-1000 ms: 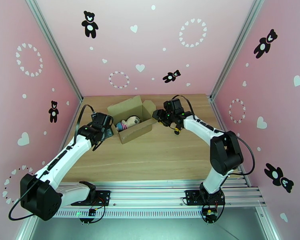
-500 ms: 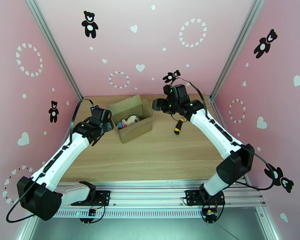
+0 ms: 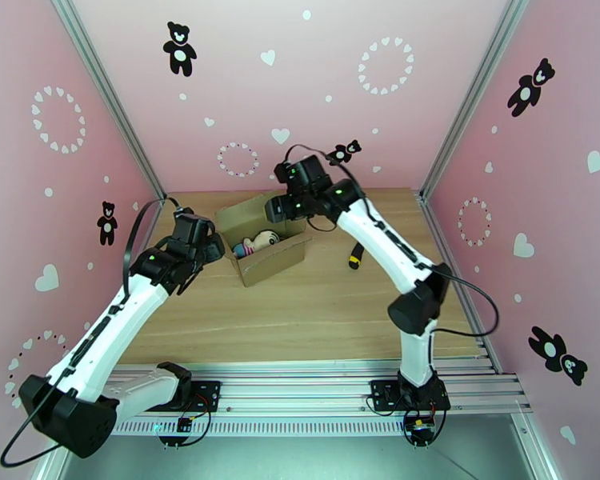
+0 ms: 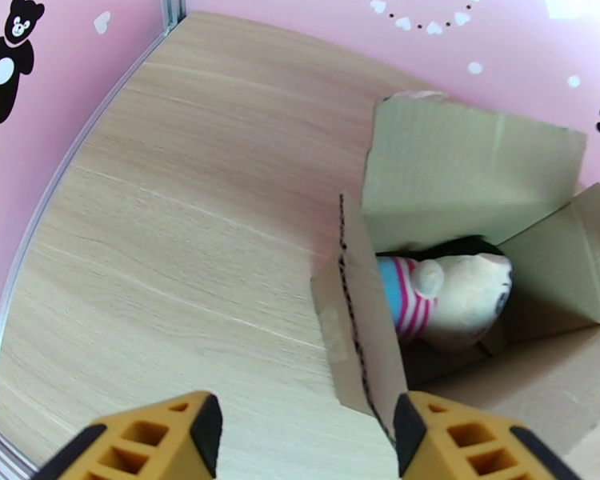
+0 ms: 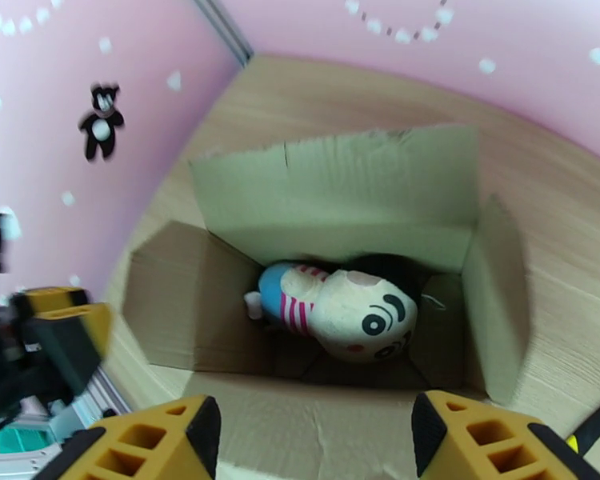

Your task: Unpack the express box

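express box [image 3: 273, 264] flaps up; right gripper [image 5: 312, 426] overhead

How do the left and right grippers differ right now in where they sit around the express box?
The right gripper hovers above the open express box, looking down on the plush toy; the left gripper is outside it, beside its end flap, over the table. A left finger sits close to that flap's edge; the right fingers sit over a long wall. Both are open and hold nothing.
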You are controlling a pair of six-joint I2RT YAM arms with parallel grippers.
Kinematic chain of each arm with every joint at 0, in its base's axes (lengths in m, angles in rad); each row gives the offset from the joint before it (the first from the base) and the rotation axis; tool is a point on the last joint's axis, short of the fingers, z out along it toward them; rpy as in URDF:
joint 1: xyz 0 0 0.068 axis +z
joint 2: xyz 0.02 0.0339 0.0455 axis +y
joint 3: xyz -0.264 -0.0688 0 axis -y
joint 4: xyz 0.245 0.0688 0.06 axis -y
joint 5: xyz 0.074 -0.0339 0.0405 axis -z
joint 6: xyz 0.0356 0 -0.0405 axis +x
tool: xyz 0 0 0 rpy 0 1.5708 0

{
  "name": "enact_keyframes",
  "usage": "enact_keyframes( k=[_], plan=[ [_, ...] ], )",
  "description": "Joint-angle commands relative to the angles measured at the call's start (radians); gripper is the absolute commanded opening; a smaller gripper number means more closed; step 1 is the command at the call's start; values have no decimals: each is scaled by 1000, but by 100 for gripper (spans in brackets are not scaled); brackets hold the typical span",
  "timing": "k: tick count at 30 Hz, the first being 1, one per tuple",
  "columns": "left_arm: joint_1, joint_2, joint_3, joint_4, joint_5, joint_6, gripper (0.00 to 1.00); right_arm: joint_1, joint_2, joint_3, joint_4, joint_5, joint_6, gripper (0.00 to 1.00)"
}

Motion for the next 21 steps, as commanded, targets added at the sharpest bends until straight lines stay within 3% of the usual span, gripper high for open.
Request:
enact_keyframes(
  k=[1,21],
  plan=[
    [7,-41,21,-53,38,-32,63,20,66,73,-52,13,-30,68],
    [7,-102,-37,-69,89,-79,63,77,347,134,-56,148,-45,70]
  ],
)
